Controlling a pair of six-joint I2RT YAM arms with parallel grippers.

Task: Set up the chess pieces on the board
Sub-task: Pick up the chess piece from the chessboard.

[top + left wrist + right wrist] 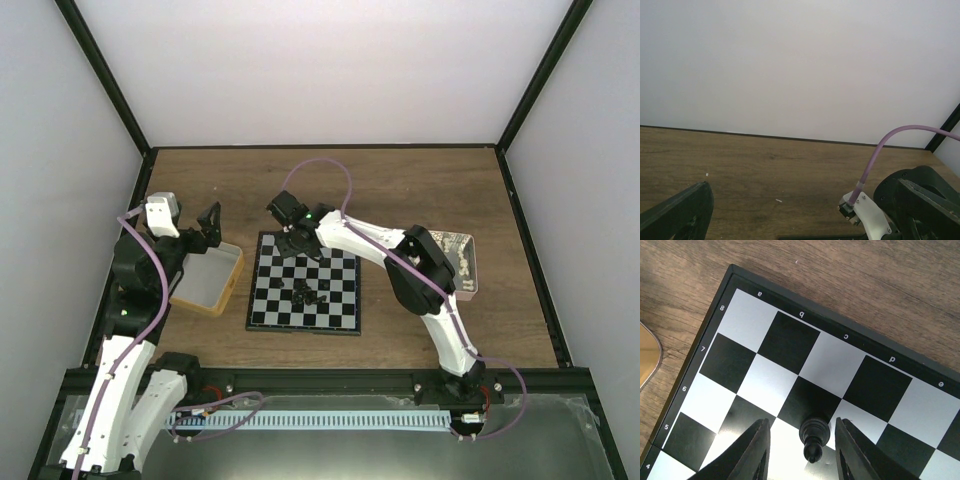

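Straddling a small black chess piece (813,436), the right gripper (801,422) held its jaws parted, with a sliver of square showing on either side of the piece, so it gripped nothing. Whether that piece stood upright or leaned could not be told from the wrist view. It sat on the board (747,322) near the far left corner, a couple of ranks in from the lettered edge and roughly in line with the "c". White characters ran along the thin black border: "a", "b", "c", "d" and "e" on the far side, seen upside down, and "8", "7", "6", "5" and "4" down the left side. From above, the remaining black chess pieces (310,293) were huddled in a dark cluster around the middle of the board, too small to name singly. The yellow-rimmed tray (232,262) lay just beside the board's left edge, with a narrow strip of wood between them. Above that tray's far corner hung the left gripper (207,226), fingers spread wide and holding nothing. A pinkish tray (468,262) sat well to the right, partly behind the right arm, its pale chess pieces too small to name singly. A broad band of wooden table (400,185) ran from the board's far edge to the white back wall.
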